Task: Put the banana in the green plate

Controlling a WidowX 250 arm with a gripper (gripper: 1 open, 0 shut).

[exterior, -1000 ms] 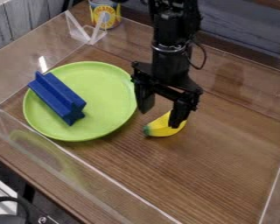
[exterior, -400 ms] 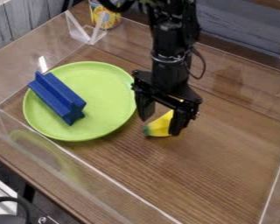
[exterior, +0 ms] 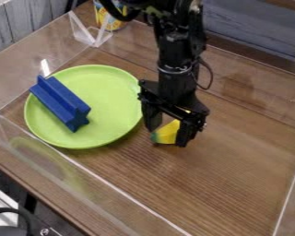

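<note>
The banana [exterior: 168, 132], small and yellow with a dark green tip, lies on the wooden table just right of the green plate [exterior: 107, 97]. My gripper [exterior: 169, 130] points straight down over it, open, with one black finger [exterior: 149, 122] on its left and the other on its right. The fingers straddle the banana and hide part of it. The plate is large, round and lime green and holds a blue rectangular block [exterior: 62, 101] on its left half.
Clear acrylic walls [exterior: 76, 32] fence the wooden table on all sides. A yellow can [exterior: 110, 13] stands beyond the far wall at the top. Bare wood lies to the right of the arm and in front of it.
The gripper has sunk lower, so its open fingers now sit around the banana instead of above it. The banana and the plate have not moved.
</note>
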